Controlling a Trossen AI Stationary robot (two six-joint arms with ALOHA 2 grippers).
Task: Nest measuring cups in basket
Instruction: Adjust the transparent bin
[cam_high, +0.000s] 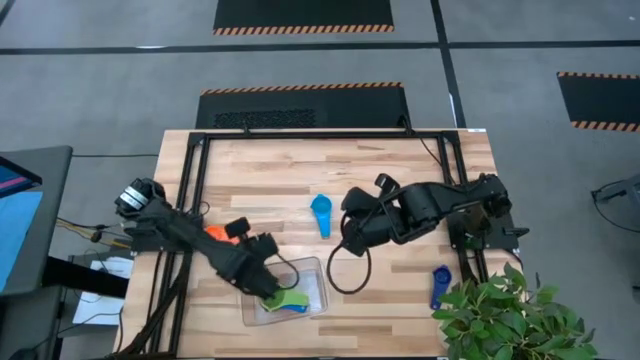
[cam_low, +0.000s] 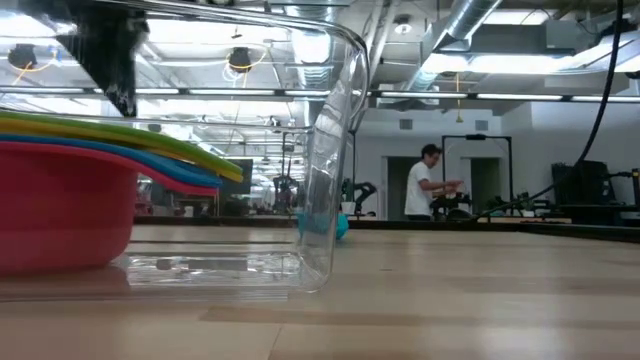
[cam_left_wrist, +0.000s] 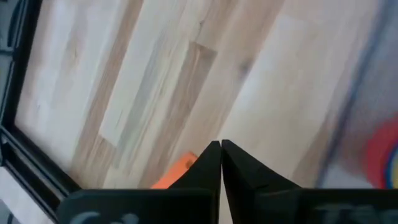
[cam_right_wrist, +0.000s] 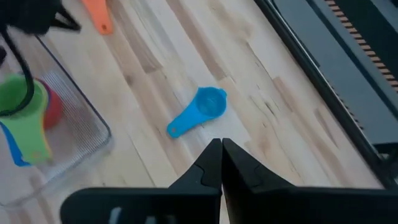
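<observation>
Left gripper (cam_high: 268, 285) sits at the near edge of the table (cam_high: 400, 165), over the basket (cam_high: 310, 268), fingers (cam_left_wrist: 208, 165) pressed together w/ nothing between them. Basket is clear plastic, at the near-left part of the table. Inside it: a nested stack of measuring cups (cam_high: 283, 300), red cup (cam_low: 60, 205) at the bottom, then light blue, w/ green (cam_right_wrist: 22, 99) near the top; handles fan out to one side in the low view. Can't tell exact count in the stack.

Dark blue cup (cam_high: 440, 285) lies near the front right corner, handle pointing toward the near edge, well apart from the basket, just beside a potted plant (cam_high: 510, 315).

Orange cup (cam_high: 222, 232) lies just beyond the basket, partly hidden by the left arm.

Right gripper (cam_high: 352, 208) hovers around mid-table, fingers (cam_right_wrist: 211, 165) closed, empty. Just beside it, toward the left, the light blue cup (cam_high: 321, 213) lies alone on the wood, bowl on the far side, handle toward the near side.

Far off in the room, a person (cam_low: 425, 180) in a white top stands at a bench.
</observation>
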